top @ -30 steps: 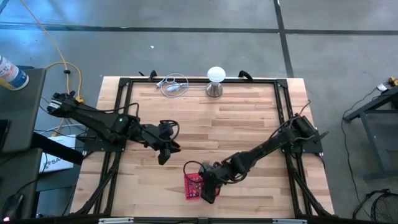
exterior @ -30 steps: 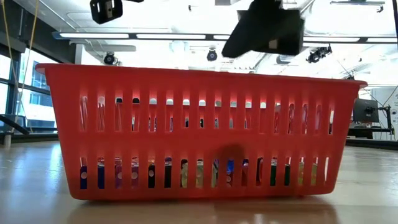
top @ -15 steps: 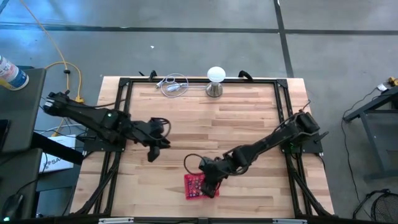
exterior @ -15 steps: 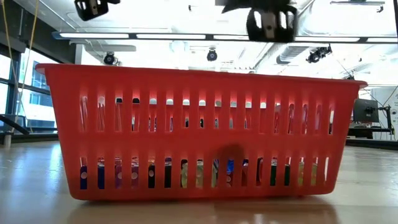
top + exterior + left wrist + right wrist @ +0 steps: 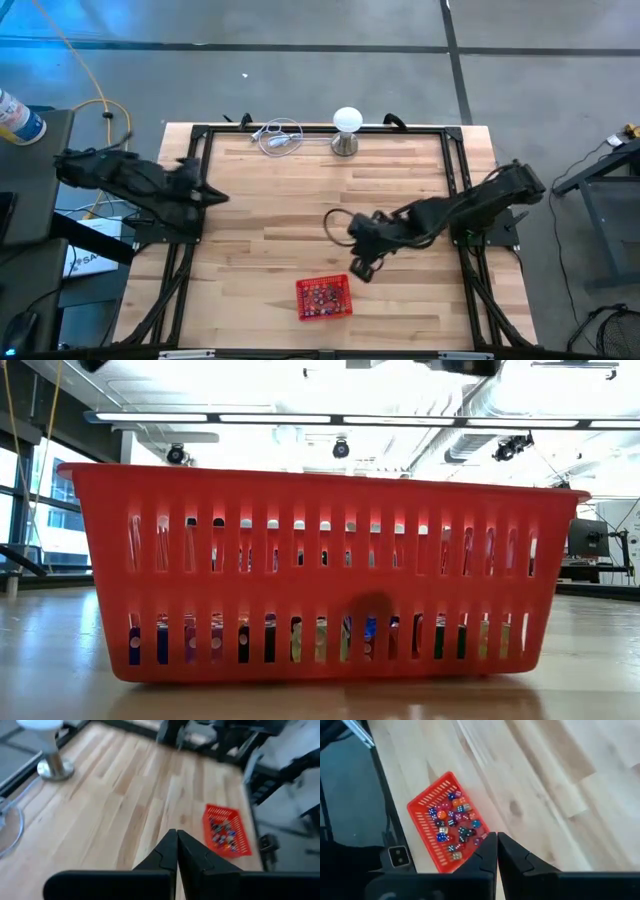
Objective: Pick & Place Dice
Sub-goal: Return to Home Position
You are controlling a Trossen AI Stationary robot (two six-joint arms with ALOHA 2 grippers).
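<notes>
- The red basket [image 5: 299, 300] is sitting on the wooden table [image 5: 300, 220], close to the edge that runs along the bottom of the high view and roughly midway between the two arms.
- The dice [image 5: 325, 298] are all lying inside the basket in a loose heap of mixed colours: blue, orange, pink, red and dark.
- In the low view the basket's slotted wall is filling most of the picture, and the dice are showing as small coloured patches through its bottom row of slots.
- The right gripper [image 5: 362, 268] is hanging over bare wood just beyond the basket's far right corner, apart from it.
- The right wrist view is showing this gripper's two fingers pressed together with nothing between them, and the basket lying ahead of them.
- The left gripper [image 5: 213, 195] is sitting at the table's left edge, well apart from the basket.
- The left arm is smeared in the high view, so its exact pose is hard to tell.
- The left wrist view is showing its fingers pressed together and empty too.
- A white ball-topped stand [image 5: 346, 128] is standing at the far edge of the table, with a coil of cable [image 5: 280, 137] lying just beside it.
</notes>
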